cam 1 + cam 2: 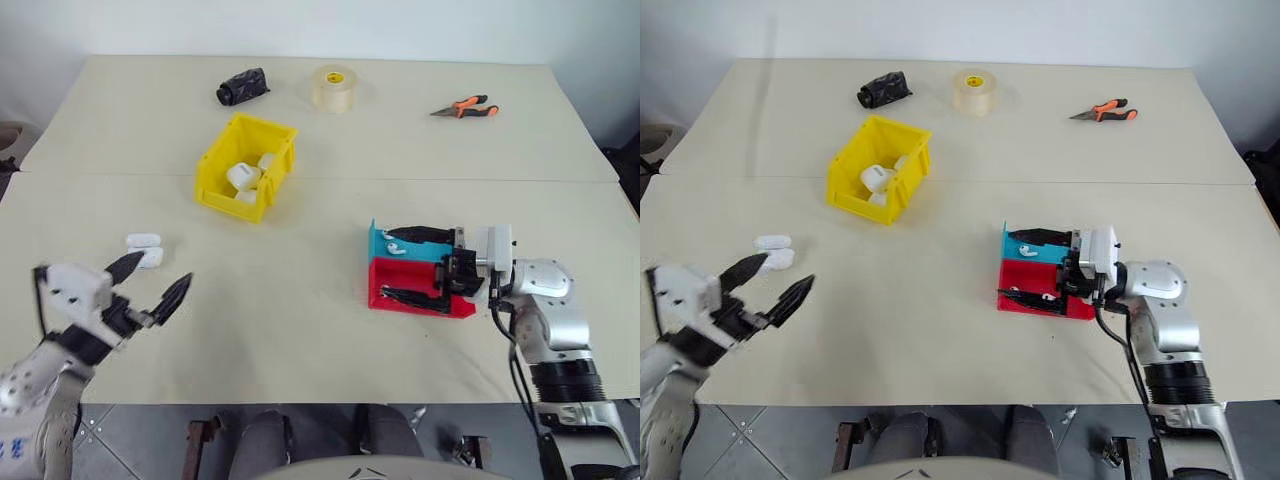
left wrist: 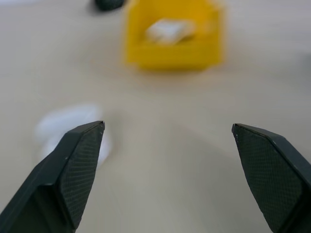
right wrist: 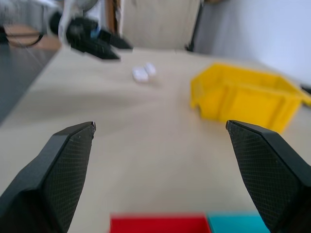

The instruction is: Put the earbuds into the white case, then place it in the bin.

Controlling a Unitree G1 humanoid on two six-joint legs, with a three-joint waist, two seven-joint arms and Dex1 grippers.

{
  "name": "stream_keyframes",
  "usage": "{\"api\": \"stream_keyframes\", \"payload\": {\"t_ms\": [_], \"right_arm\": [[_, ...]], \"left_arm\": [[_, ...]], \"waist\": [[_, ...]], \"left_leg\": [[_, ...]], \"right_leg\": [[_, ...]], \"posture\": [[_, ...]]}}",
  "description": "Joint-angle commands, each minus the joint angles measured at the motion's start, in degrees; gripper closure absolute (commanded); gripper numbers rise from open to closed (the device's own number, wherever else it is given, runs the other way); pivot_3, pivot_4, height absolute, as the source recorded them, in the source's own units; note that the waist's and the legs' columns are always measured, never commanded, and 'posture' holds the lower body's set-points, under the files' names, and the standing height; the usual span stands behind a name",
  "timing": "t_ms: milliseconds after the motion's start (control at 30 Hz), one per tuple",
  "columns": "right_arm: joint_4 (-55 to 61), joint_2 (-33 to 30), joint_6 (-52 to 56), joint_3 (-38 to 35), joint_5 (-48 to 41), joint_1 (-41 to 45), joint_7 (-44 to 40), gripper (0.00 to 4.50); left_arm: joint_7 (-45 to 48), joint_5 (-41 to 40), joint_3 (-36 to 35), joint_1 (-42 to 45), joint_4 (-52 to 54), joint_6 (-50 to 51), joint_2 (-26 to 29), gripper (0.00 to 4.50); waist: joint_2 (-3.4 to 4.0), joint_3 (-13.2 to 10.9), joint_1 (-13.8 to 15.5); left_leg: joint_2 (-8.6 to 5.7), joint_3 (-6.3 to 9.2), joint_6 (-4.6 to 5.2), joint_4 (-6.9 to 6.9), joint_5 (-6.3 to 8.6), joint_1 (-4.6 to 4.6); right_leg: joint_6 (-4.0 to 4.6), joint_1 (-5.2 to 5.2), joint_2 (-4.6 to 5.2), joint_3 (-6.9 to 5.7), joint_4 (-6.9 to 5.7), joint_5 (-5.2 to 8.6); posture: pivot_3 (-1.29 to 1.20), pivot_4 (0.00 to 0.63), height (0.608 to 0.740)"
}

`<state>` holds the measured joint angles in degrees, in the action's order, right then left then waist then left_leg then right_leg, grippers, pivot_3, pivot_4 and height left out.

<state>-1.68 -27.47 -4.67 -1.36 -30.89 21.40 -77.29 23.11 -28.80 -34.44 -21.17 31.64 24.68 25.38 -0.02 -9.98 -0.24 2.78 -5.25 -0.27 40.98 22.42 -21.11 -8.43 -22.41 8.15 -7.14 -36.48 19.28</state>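
Note:
Two small white cases (image 1: pixel 145 249) lie side by side on the table at the left. My left gripper (image 1: pixel 150 281) hovers open just in front of them, one finger close to the nearer case, nothing held. The yellow bin (image 1: pixel 215 186) stands further back and holds several white cases. An earbud (image 1: pixel 393 247) lies in the teal tray (image 1: pixel 378 243). My right gripper (image 1: pixel 402 265) is open, pointing left over the teal tray and the red tray (image 1: pixel 400 283), with nothing between its fingers. In the left wrist view the case (image 2: pixel 68 124) is blurred beside one finger.
At the back of the table lie a black object (image 1: pixel 242 87), a roll of clear tape (image 1: pixel 335 88) and orange-handled pliers (image 1: pixel 466 108). Bare tabletop spreads between the white cases and the trays. The table's front edge runs just below both arms.

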Motion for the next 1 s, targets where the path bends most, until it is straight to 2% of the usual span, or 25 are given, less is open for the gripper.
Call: {"api": "stream_keyframes", "payload": {"t_ms": [33,200,333,500,600,700,833,1000], "right_arm": [[2.61,1.71,-0.76,0.37,-2.25,1.60,-0.74,0.00],[1.13,2.55,-1.62,0.76,-2.45,2.87,-2.47,0.00],[0.46,2.02,0.25,1.44,-2.31,3.30,-3.66,0.00],[2.07,0.74,5.15,2.30,-3.25,3.04,-4.16,0.00],[2.71,0.42,7.04,3.25,-3.58,3.17,-4.58,0.00],[3.17,0.76,7.90,3.53,-3.61,3.65,-4.10,0.00],[4.04,1.87,7.99,3.77,-3.63,3.71,-3.32,0.00],[6.58,2.81,8.54,4.25,-3.76,2.13,-2.22,0.00]], "left_arm": [[-7.84,-1.46,-5.57,-5.05,7.77,4.82,-3.82,0.06],[-13.37,-3.92,-6.35,-6.56,13.07,12.01,-5.39,0.06],[-16.79,-7.20,-5.52,-1.28,13.94,21.86,-0.67,0.06],[-19.75,-9.62,-2.45,11.74,10.40,38.41,10.78,0.06],[-22.69,-8.77,0.91,23.57,4.92,52.89,16.09,0.06],[-25.87,-5.32,1.53,36.75,-1.30,65.78,15.27,0.06],[-27.04,-5.24,4.59,44.39,-8.78,67.82,15.08,0.06],[-28.59,-4.60,8.34,47.19,-14.11,67.82,15.00,0.06]], "waist": [[-0.02,0.00,0.31],[-0.05,0.02,1.25],[-0.04,0.02,1.32],[-0.04,0.02,1.44],[-0.04,0.02,1.14],[-0.04,0.02,0.63],[-0.07,0.04,-0.13],[-0.08,0.04,-1.29]], "left_leg": [[0.00,0.02,0.00,0.02,0.00,0.00],[-0.07,0.10,0.01,0.08,0.01,0.01],[-0.08,0.08,0.01,0.07,0.01,0.03],[-0.10,0.07,0.01,0.07,0.01,0.04],[-0.12,0.01,0.01,0.04,0.00,0.10],[-0.11,0.00,-0.01,-0.02,0.00,0.09],[-0.11,0.03,-0.02,-0.05,-0.01,0.09],[-0.11,0.05,-0.03,-0.15,-0.01,0.07]], "right_leg": [[0.00,0.01,0.00,0.01,-0.02,0.00],[0.01,0.10,0.07,0.00,0.00,-0.01],[0.02,0.10,0.06,0.01,-0.01,-0.01],[0.03,0.08,0.05,0.01,-0.05,-0.01],[0.03,0.07,0.04,0.05,-0.08,-0.01],[0.03,0.04,-0.04,0.04,-0.06,-0.01],[0.03,0.03,-0.05,0.01,-0.09,-0.01],[0.03,-0.06,-0.05,0.02,-0.12,-0.01]], "posture": [[0.00,0.150,0.740],[0.00,0.150,0.740],[0.00,0.150,0.740],[0.00,0.150,0.740],[0.00,0.150,0.740],[0.00,0.150,0.740],[0.00,0.150,0.740],[0.00,0.150,0.740]]}}
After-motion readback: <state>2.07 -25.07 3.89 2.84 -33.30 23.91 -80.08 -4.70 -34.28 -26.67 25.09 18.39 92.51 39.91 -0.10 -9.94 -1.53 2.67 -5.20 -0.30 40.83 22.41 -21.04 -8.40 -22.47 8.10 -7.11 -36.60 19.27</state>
